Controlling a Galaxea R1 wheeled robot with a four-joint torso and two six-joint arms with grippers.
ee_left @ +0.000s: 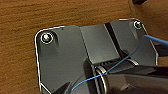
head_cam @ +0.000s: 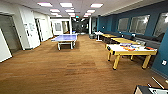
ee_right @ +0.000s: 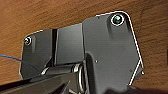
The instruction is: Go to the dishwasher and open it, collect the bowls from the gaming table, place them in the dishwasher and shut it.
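The gaming table point(head_cam: 130, 52), with a white top, a yellow edge and yellow legs, stands at the right of the head view beside the blue wall. Several small coloured items point(head_cam: 128, 48), orange, red and blue, lie on its top. I cannot make out which of them are bowls. A stretch of wooden floor point(head_cam: 75, 67) lies between me and the table. The dishwasher is out of view. Both wrist views look down on the same wooden floor past the robot's dark plate.
A blue table-tennis table point(head_cam: 65, 38) stands in the middle distance to the left of centre. Yellow-topped tables point(head_cam: 123, 40) and a white table point(head_cam: 98, 33) line the right wall further back. White walls and doorways point(head_cam: 30, 30) run along the left. A dark object point(head_cam: 147, 90) sits at the lower right corner.
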